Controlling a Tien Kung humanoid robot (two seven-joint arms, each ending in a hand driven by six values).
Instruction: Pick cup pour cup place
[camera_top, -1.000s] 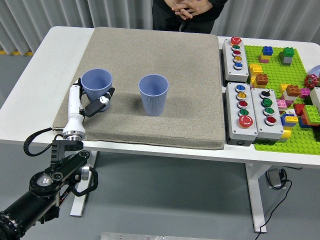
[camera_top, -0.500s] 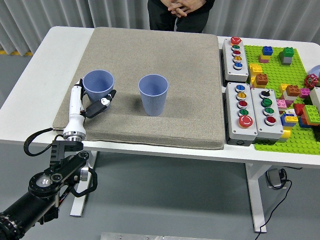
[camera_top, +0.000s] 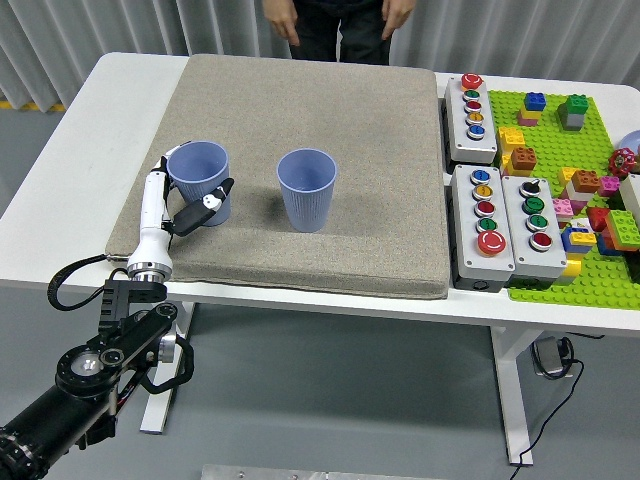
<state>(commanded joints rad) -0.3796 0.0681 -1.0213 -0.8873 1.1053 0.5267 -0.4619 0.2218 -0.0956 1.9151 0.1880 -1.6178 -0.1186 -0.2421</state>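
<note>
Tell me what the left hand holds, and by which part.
The left hand grips the left blue cup low on its side wall, upright on the mat.

high head view over table (camera_top: 70, 150)

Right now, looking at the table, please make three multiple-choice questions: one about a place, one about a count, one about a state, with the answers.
1. Where is the left hand?
A. At the left cup
B. At the middle cup
C. On the green plate

2. How many blue cups stand on the grey mat?
A. One
B. Two
C. Three

3. How does the middle cup stand?
A. Tipped over
B. Upside down
C. Upright, untouched

Answers: A, the fingers wrap the left cup; B, two cups show; C, its open mouth faces up and no hand is near it.
</note>
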